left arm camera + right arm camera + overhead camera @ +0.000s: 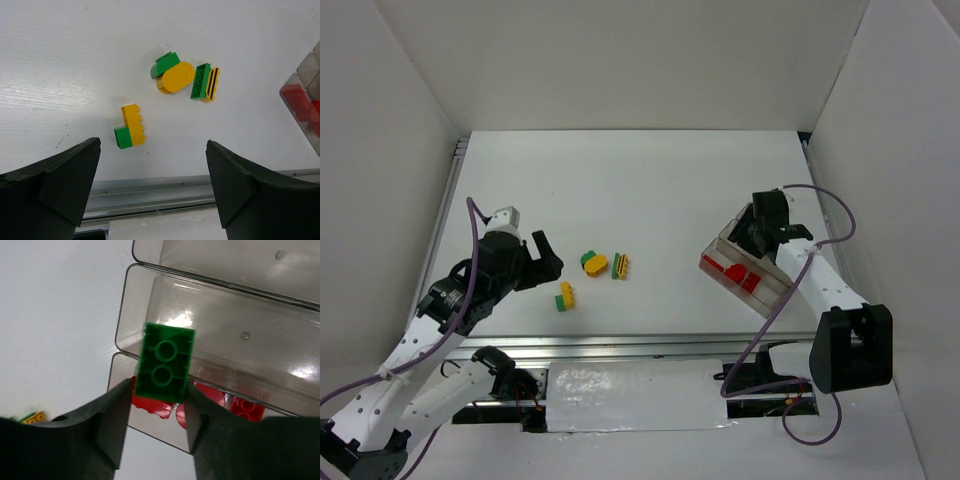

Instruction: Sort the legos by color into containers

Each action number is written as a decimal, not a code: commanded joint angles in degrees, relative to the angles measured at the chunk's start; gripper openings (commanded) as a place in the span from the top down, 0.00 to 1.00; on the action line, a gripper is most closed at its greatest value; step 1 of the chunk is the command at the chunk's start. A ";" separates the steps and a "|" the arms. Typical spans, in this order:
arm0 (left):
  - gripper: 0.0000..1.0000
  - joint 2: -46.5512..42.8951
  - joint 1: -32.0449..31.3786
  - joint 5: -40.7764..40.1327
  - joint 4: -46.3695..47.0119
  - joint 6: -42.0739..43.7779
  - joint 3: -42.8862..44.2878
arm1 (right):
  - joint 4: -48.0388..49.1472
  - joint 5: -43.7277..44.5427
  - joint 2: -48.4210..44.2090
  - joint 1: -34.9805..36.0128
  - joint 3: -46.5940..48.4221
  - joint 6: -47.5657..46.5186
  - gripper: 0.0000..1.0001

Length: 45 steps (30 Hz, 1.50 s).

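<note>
Currently the right tool grasps a green brick above the middle compartment of the tray; the compartment beside it holds red bricks. The left tool hangs released over the desk, with loose yellow and green bricks lying to its right.

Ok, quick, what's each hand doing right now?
Left hand: open, holding nothing.
Right hand: closed on a green lego.

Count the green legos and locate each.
4. One green lego in the right gripper over the tray; three on the table: square one joined to a yellow brick, rounded one against a yellow oval, long one beside a striped piece. More may be hidden.
</note>
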 commanded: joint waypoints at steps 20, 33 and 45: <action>0.02 7.06 -0.14 -1.36 4.51 -3.86 -5.94 | -2.12 0.14 -7.36 23.67 7.00 -2.07 0.00; 0.12 16.99 -0.23 -0.66 12.42 -6.49 -13.23 | 0.42 3.06 -3.24 38.11 7.71 0.75 0.00; 0.13 24.28 -2.34 -2.94 15.84 -10.54 -15.70 | 3.23 2.00 -1.83 39.61 5.87 0.49 0.00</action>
